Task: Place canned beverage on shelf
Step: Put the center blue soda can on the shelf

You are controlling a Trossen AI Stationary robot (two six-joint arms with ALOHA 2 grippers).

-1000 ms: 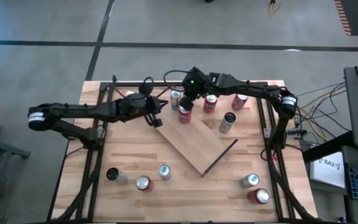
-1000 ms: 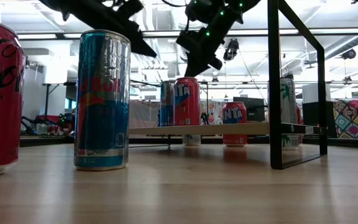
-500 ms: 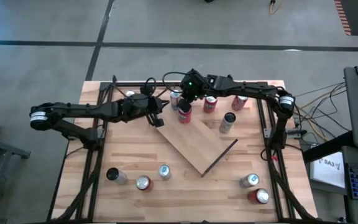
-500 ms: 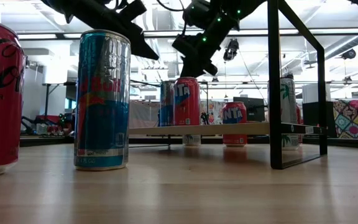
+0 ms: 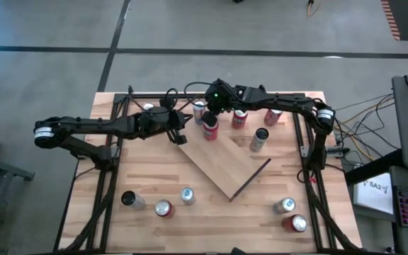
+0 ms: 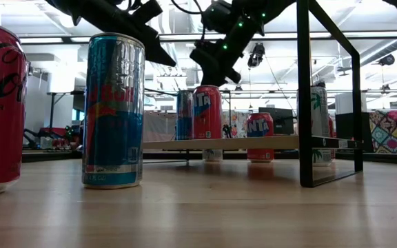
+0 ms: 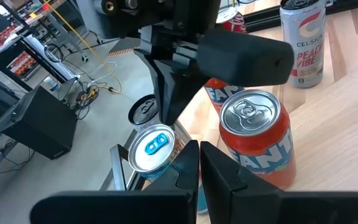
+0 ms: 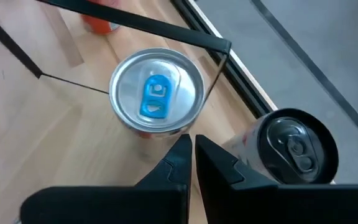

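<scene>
Two closed, empty sets of jaws: our right gripper (image 5: 212,115) has drawn slightly back from the orange can (image 5: 210,129) standing on the shelf (image 5: 222,164); left gripper (image 5: 178,134) hovers beside. That can looks placed.

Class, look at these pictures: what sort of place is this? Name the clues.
Probably a robotics lab or workshop: a black-framed plank table on a bare concrete floor, loose cables beside it, and cluttered workbenches in the room behind.
</scene>
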